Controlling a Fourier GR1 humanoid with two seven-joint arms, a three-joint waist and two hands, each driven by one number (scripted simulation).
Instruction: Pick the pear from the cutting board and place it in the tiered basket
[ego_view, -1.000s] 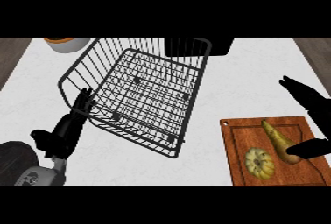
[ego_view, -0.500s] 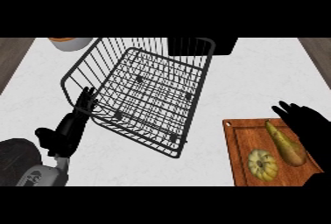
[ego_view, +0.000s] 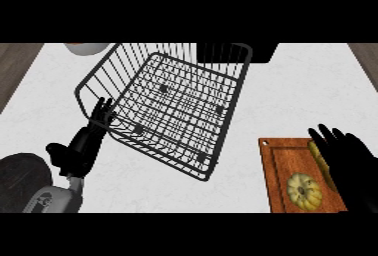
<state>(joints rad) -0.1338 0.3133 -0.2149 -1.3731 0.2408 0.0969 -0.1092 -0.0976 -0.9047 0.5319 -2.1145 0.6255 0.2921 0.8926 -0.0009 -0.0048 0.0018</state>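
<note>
Nearest, the right robot hand (ego_view: 347, 160) hangs spread over the cutting board (ego_view: 279, 172), covering most of the pear (ego_view: 316, 150). Leftward, the left robot hand (ego_view: 85, 142) rests with straight fingers beside the tiered basket (ego_view: 173, 100) on the bench (ego_view: 295, 90).

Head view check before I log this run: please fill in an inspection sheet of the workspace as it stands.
Surface: white counter, with brown strips at its left and right edges.
Job's things: wooden cutting board at lower right; pear on it, mostly hidden under the right hand; black wire tiered basket at centre, nothing in it.
Clutter: a round yellow ribbed item on the board; a pale round object at the top left, cut off.
Hands: right hand over the pear, fingers extended; left hand open, fingers up, beside the basket's left rim.
Cables: nothing seen.
Surroundings: a dark object behind the basket.
</note>
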